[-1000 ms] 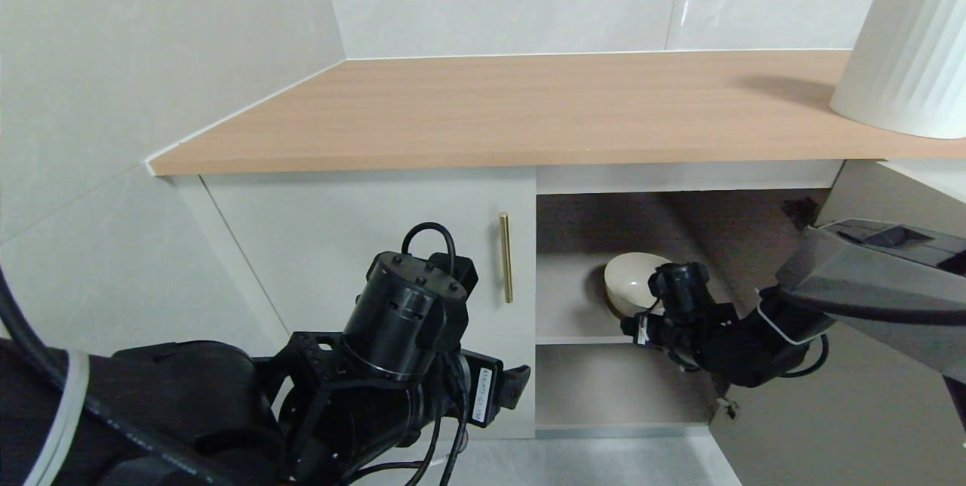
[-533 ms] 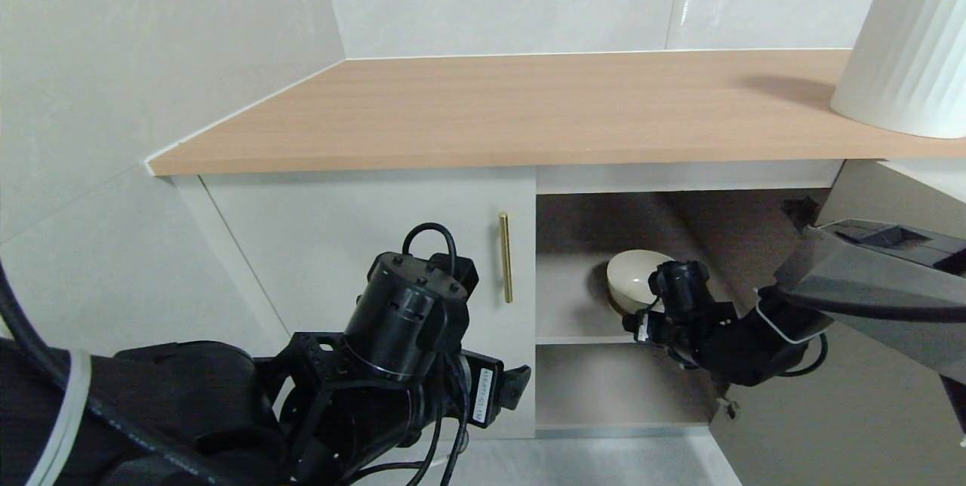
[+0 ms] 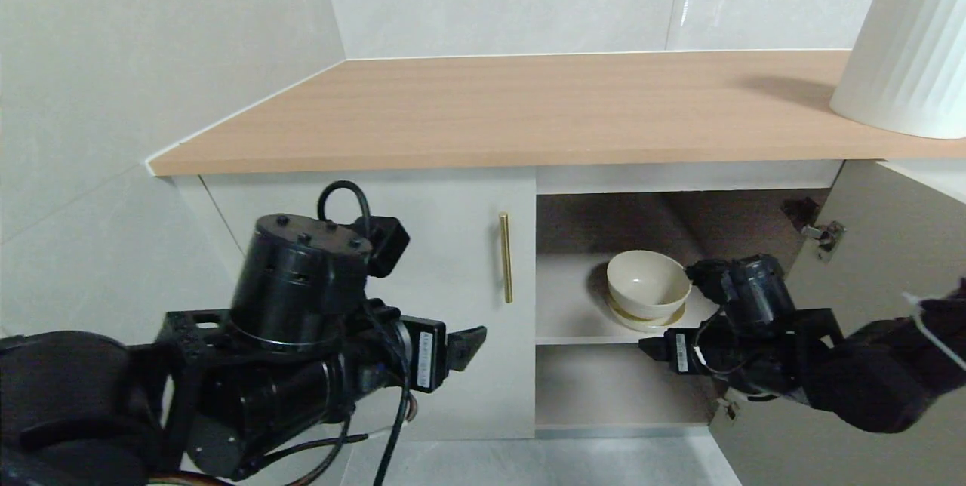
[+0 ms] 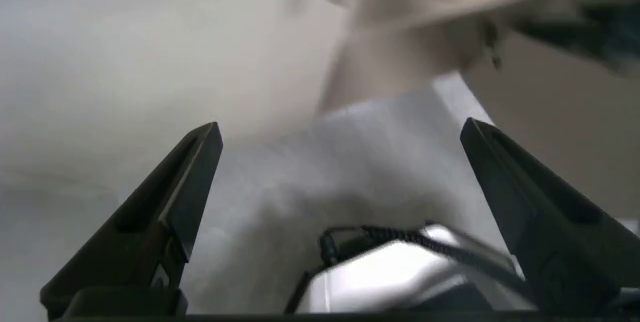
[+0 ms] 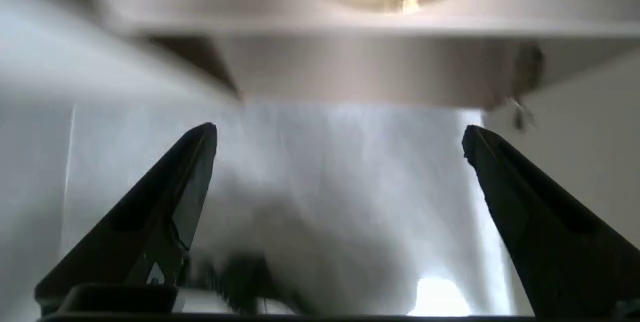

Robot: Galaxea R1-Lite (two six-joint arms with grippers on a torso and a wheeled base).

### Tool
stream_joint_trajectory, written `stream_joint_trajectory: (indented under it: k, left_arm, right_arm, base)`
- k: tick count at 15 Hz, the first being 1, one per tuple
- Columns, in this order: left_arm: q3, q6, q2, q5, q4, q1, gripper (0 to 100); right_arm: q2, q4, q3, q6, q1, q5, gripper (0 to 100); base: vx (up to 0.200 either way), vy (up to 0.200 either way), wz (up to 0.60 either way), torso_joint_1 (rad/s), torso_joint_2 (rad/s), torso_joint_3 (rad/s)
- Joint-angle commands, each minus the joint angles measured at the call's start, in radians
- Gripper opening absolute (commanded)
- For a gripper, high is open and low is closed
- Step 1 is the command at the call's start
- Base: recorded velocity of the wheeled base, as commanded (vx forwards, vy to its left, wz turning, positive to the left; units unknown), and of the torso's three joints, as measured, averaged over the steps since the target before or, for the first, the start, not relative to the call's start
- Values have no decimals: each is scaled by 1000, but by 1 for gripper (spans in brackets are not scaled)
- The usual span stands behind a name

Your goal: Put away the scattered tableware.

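The right gripper [image 5: 338, 137] had backed off the bowl [image 3: 649, 286] to its 4 o'clock, spread wide and empty. The bowl sat upright on a plate [image 3: 647, 318] on the cupboard's upper shelf [image 3: 570, 312], so that piece looked stowed. The left gripper [image 4: 340, 130], likewise wide apart and empty, had swung toward 9 o'clock. One bowl, one plate, two grippers.

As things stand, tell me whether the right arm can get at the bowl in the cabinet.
Probably yes. The door is open, the bowl sits on a plate on the shelf, and the open right end effector hangs just outside the shelf edge with nothing between.
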Motion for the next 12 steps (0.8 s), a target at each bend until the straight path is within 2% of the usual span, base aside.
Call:
stream_joint_trajectory:
  k: [1, 3, 5, 6, 12]
  left_arm:
    - [45, 0, -121, 0, -1, 59, 100]
    - [97, 0, -160, 1, -1, 94, 100]
    - [123, 0, -175, 1, -1, 158, 100]
    - [126, 0, -173, 1, -1, 168, 100]
    - [130, 14, -164, 4, -4, 143, 100]
  right_arm:
    - [-298, 161, 70, -33, 49, 14, 100]
    - [-403, 315, 50, -32, 53, 15, 100]
    - [-476, 402, 50, -32, 55, 14, 100]
    - [-499, 440, 48, -32, 59, 12, 100]
    - [-582, 497, 56, -30, 95, -3, 100]
  base:
    - [0, 0, 0, 0, 0, 0]
    - [0, 0, 0, 0, 0, 0]
    - [0, 0, 0, 0, 0, 0]
    - [0, 0, 0, 0, 0, 0]
    - [0, 0, 0, 0, 0, 0]
